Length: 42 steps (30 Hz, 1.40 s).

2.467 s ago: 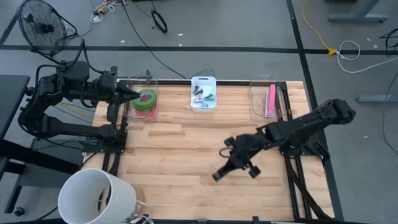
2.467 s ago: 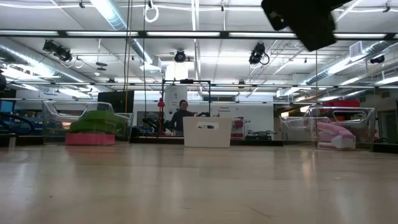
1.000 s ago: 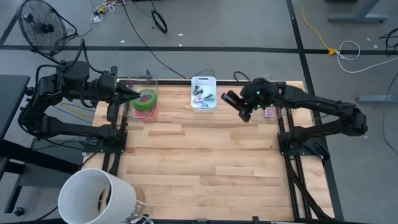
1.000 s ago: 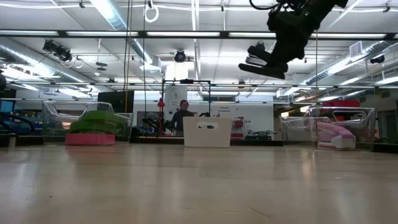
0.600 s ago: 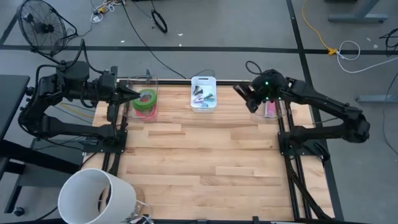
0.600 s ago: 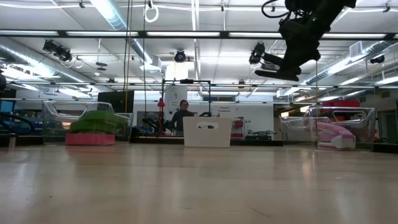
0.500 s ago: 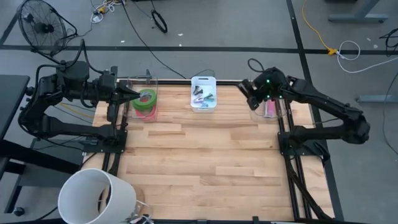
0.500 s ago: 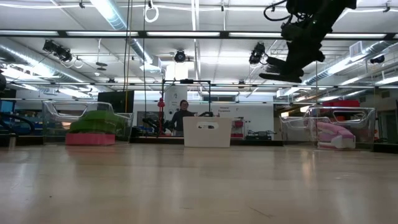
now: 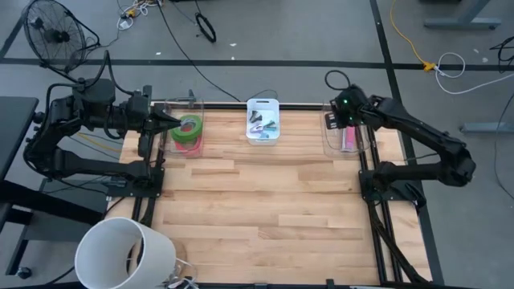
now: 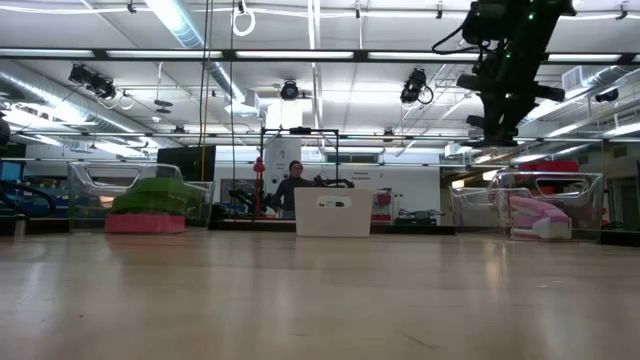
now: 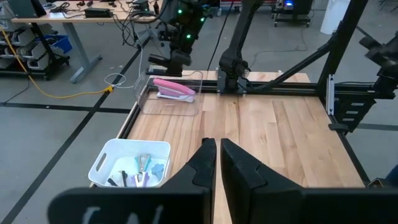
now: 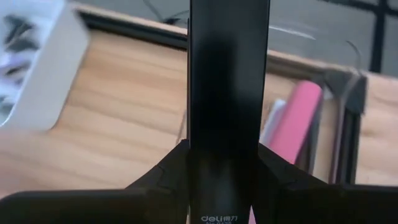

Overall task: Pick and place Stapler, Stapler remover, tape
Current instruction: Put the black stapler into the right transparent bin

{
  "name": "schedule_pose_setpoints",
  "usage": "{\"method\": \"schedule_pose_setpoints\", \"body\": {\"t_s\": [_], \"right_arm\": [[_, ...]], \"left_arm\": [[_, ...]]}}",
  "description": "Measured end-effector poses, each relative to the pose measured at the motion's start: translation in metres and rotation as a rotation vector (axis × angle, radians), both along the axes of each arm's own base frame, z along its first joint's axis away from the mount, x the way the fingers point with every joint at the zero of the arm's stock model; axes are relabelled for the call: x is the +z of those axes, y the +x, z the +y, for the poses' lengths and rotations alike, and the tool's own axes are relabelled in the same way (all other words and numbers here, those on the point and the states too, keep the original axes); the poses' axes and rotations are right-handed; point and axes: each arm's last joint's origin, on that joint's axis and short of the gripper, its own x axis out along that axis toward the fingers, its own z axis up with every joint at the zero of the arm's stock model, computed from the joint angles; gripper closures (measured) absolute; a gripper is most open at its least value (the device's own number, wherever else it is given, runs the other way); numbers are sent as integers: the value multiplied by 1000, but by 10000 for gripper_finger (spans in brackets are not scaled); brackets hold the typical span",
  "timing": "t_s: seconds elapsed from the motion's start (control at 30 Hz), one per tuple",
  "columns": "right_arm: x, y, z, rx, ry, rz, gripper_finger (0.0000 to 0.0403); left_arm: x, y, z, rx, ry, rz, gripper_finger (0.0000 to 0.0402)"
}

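While gripping a black stapler (image 12: 228, 99), the right claw (image 9: 344, 112) hangs above the clear bin (image 9: 331, 138) holding a pink stapler (image 9: 350, 131). Left claw (image 9: 170, 119) is closed beside the tape (image 9: 189, 128) bin.

Pale wood table (image 9: 265, 201), smooth; clear plastic bin (image 9: 338, 128); glossy black stapler (image 12: 227, 112).

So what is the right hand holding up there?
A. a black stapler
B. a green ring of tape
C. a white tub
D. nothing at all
A: in the right wrist view a black stapler sits clamped in the right hand, above the clear bin that already holds a pink stapler.
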Motion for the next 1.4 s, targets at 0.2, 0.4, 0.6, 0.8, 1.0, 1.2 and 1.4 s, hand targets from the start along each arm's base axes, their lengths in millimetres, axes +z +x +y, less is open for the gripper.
{"method": "schedule_pose_setpoints", "body": {"t_s": [0.2, 0.4, 0.6, 0.8, 1.0, 1.2, 1.4], "right_arm": [[-11, 6, -10, -138, 42, 6, 289], [-31, 18, -22, -163, 104, 71, 289], [-51, 17, -34, -234, 170, 112, 289], [-76, 14, -37, -243, 226, 105, 289], [-97, 9, -38, -255, 251, 51, 289], [-113, 5, -35, -261, 248, 46, 289], [-119, 4, -34, -261, 244, 43, 289]], "left_arm": [[0, 0, 0, 0, 0, 0, 374], [0, 0, 0, 0, 0, 0, 374], [0, 0, 0, 0, 0, 0, 374], [0, 0, 0, 0, 0, 0, 374], [0, 0, 0, 0, 0, 0, 374], [0, 0, 0, 0, 0, 0, 374], [0, 0, 0, 0, 0, 0, 374]]}}
